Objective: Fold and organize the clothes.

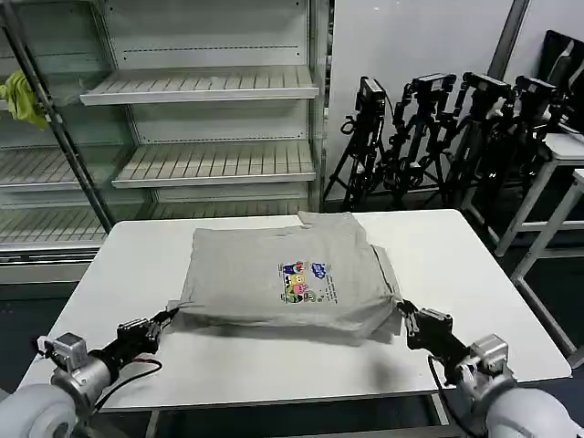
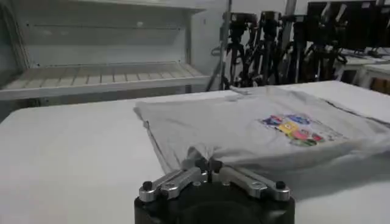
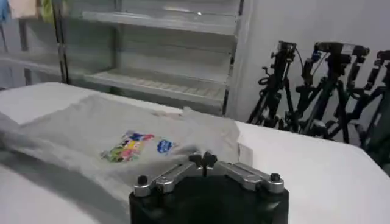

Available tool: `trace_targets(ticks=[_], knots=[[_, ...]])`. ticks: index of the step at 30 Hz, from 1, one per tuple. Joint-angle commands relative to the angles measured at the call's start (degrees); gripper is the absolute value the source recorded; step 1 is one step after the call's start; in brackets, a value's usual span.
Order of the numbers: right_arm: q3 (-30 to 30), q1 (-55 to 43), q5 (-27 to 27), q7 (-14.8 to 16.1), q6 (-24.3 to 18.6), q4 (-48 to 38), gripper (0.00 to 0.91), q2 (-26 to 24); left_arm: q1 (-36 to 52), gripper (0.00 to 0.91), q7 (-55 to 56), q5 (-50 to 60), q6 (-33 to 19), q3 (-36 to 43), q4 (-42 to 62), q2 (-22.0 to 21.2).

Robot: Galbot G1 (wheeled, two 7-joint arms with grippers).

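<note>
A folded grey T-shirt [image 1: 283, 278] lay mid-frame on the white worktop [image 1: 456, 265]. The left end effector [image 1: 165, 318], clenched, pinched its lower-left corner; the right end effector [image 1: 404, 312], also clenched, gripped its lower-right corner.

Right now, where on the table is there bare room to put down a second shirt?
The white table is bare left of the grey T-shirt and on the right side toward the tripods. The near edge is crowded: left gripper and right gripper each pinch a near corner of the shirt.
</note>
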State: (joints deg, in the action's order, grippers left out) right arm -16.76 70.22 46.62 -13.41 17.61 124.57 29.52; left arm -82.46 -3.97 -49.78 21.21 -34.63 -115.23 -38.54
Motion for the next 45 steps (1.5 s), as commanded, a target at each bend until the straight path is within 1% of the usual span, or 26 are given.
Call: trace_targets(ticks=[1,6,8,16,27,42,43,44,45], knots=[[11.25,-16.00,0.45,0.65,-0.88,-7.25,0.000,-3.16,6.28,0.040,-0.02,-0.04,-0.12,4.56,3.33,1.05],[17.44,-23.05,0.39,1.01,-1.31,-9.97,0.000,-2.56,9.46,0.040,-0.06,-0.16,-0.14,6.65,5.03,1.93],[21.24,-25.86,0.34,1.05,-1.35,-11.31,0.000,-1.87,10.38,0.040,-0.08,-0.27,-0.13,7.15,5.35,2.19],[27.48,-30.99,-0.56,1.46,-1.19,-13.95,0.000,-0.19,12.86,0.040,-0.14,-0.37,-0.11,8.82,6.36,3.04],[28.94,-31.36,-1.92,1.48,-1.19,-15.57,0.000,0.95,15.58,0.040,-0.16,0.23,-0.24,12.60,7.96,2.42],[28.61,-31.32,-3.26,1.21,-1.42,-17.79,0.000,2.13,19.94,0.050,-0.12,1.39,-0.57,17.59,10.90,1.45],[28.60,-31.27,-3.60,1.09,-1.33,-17.79,0.111,2.20,20.15,0.695,-0.13,1.53,-0.59,17.95,11.17,1.39],[28.61,-31.25,-3.62,1.00,-1.14,-17.74,0.524,2.25,20.59,0.907,-0.11,1.71,-0.67,18.15,11.59,1.27],[28.61,-31.22,-3.65,0.78,-0.78,-17.74,0.907,2.25,20.76,0.907,-0.05,1.83,-0.74,18.50,11.91,1.21]])
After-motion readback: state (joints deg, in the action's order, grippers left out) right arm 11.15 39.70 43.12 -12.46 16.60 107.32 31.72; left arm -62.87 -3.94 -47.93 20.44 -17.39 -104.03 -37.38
